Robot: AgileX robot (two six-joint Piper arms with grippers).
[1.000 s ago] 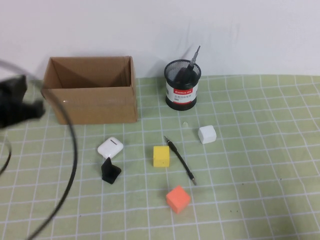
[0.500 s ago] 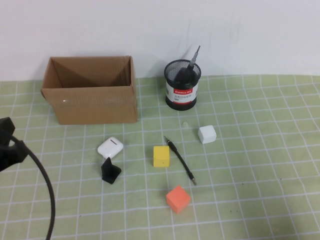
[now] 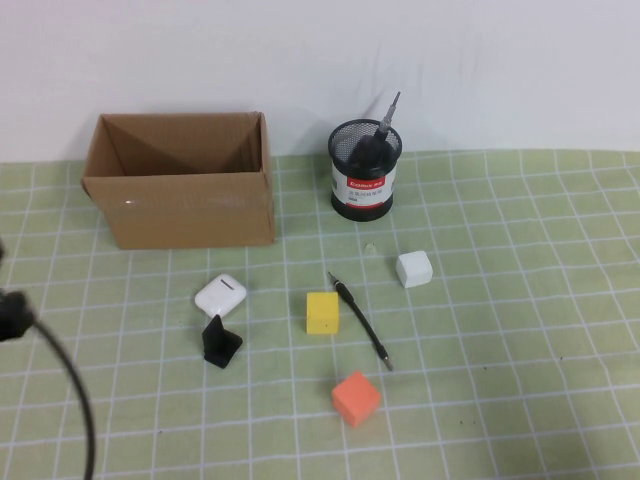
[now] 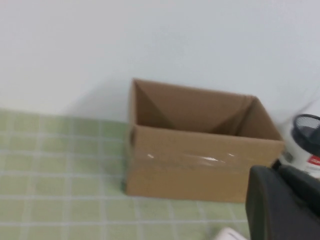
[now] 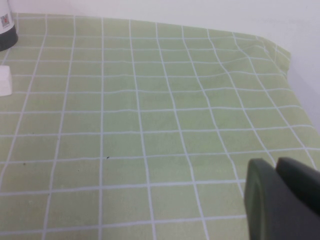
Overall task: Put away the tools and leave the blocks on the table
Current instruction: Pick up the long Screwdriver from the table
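Thin driver left on the mat; both arms back at the edges.

High view: thin black pen-like driver [image 3: 360, 321] flat on the table [image 3: 520, 300], just right of the yellow block [image 3: 322, 312], white block [image 3: 414, 269] beyond, orange block [image 3: 356, 398] nearer. Screwdriver [image 3: 378, 137] upright in the mesh pen cup [image 3: 365, 170]; pliers nowhere visible. Best taken across the shaft, mid-length, clear of the yellow block. Only a cable and dark arm part at far left.

Left wrist view: left gripper [image 4: 285, 202], spread or pressed together impossible to tell, facing the cardboard box [image 4: 200, 150] left of the cup.

Right wrist view: right gripper [image 5: 282, 197], likewise impossible to tell, over bare grid well right of the cup; adds the mat's rumpled far corner.
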